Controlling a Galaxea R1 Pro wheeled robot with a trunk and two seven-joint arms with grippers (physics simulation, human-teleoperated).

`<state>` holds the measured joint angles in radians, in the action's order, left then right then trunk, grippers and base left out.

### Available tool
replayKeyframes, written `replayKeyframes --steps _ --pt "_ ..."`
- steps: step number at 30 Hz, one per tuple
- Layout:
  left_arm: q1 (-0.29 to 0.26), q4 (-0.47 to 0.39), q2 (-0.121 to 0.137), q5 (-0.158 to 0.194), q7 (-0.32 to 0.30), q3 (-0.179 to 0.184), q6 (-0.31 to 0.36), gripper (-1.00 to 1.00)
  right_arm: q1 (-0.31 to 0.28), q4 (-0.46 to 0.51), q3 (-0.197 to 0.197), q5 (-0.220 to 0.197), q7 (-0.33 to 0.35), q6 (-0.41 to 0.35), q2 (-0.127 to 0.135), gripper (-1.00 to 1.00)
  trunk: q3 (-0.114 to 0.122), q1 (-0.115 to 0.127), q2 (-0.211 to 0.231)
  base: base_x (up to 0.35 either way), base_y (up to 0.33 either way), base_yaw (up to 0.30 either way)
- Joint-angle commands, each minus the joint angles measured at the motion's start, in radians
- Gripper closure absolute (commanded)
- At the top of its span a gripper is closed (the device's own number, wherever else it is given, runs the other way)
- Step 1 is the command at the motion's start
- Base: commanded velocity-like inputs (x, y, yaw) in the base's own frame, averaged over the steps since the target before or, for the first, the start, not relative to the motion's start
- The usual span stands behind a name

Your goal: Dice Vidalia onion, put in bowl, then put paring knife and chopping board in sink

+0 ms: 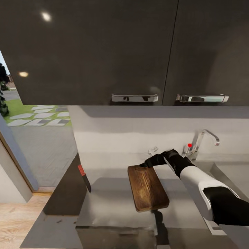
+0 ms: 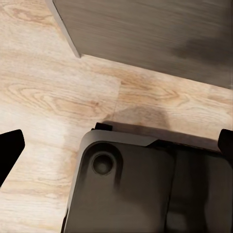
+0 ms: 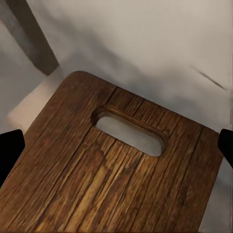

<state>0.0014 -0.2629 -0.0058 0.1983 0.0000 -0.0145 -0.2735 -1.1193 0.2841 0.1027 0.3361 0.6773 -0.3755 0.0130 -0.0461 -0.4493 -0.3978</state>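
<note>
Over the grey counter (image 1: pixel 114 204) from the head camera, my right end effector (image 1: pixel 145 164) reaches the brown wooden chopping board's (image 1: pixel 147 188) far end; the red-handled paring knife (image 1: pixel 84 177) lies well left. At the wrist, fingertips (image 3: pixel 10 153) spread wide around the slot handle (image 3: pixel 128 131); stiff, heavyish wood, so I'd grip that end.

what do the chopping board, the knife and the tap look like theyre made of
The chopping board looks like dark-stained wood with a matte finish: brown streaky grain runs along it, and a slot handle is cut through. The paring knife has a dark, probably metal blade and a red handle, maybe plastic. The tap looks like polished chrome, bright and reflective.
</note>
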Motion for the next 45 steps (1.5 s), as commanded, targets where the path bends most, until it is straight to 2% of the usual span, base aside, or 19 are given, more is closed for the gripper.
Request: replayKeyframes --steps 1,7,17,29,45 --pt "0.000 -0.001 0.000 0.004 0.000 -0.001 -0.001 -1.00 -0.001 0.002 0.006 0.006 0.004 -0.003 0.001 -1.00 -0.004 -0.001 -0.002 0.047 -0.022 0.000" --pt "0.000 -0.001 0.000 0.004 0.000 -0.001 -0.001 -1.00 -0.001 -0.002 0.006 0.021 0.007 0.001 0.001 -1.00 -0.013 -0.001 -0.002 0.014 -0.007 0.000" --pt "0.000 -0.001 0.000 0.004 0.000 -0.002 -0.001 -1.00 -0.001 -0.002 0.006 0.023 0.007 0.001 0.000 -1.00 -0.030 -0.001 -0.002 0.006 0.017 0.000" --pt "0.000 -0.001 0.000 0.004 0.000 -0.002 -0.001 -1.00 -0.001 -0.002 0.006 0.023 0.007 0.001 0.001 -1.00 -0.048 -0.001 -0.002 0.139 0.036 0.000" --pt "0.000 0.004 0.000 0.004 0.000 -0.002 -0.001 -1.00 -0.001 -0.002 0.005 0.023 0.007 0.029 0.002 -1.00 -0.052 -0.001 -0.002 0.005 -0.032 0.000"
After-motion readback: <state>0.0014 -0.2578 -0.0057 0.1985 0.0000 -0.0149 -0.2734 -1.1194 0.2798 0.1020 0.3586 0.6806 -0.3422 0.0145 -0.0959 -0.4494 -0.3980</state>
